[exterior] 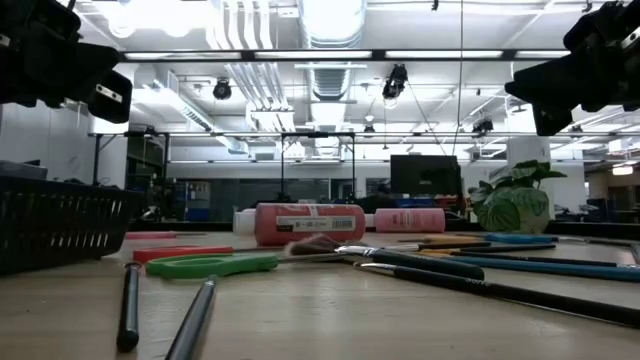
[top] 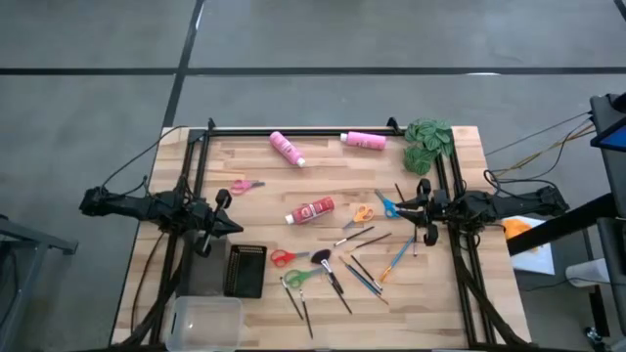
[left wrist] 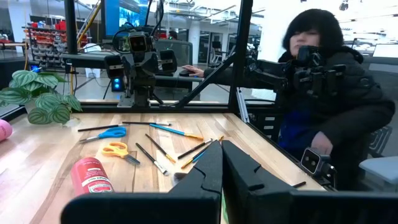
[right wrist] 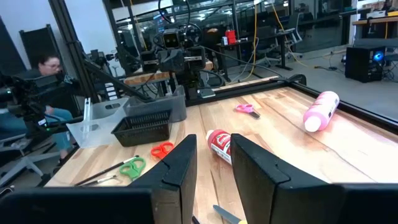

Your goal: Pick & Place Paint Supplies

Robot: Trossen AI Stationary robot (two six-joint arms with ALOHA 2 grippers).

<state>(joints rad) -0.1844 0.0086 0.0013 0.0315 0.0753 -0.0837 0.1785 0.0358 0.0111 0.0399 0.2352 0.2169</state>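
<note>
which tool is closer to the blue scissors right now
The right one. The right tool hovers just beside the blue scissors, at the table's right side. The left tool hangs across the table, past the red paint bottle, much farther away.

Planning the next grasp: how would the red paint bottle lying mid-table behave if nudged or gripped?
The red paint bottle lies on its side and looks round, so a nudge would probably roll it. Its smooth plastic may slip in a claw. Likely rigid, not fragile.

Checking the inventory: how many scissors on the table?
5: pink scissors by the left gripper, orange scissors mid-table, blue scissors beside them, red scissors and green scissors near the black basket.
</note>
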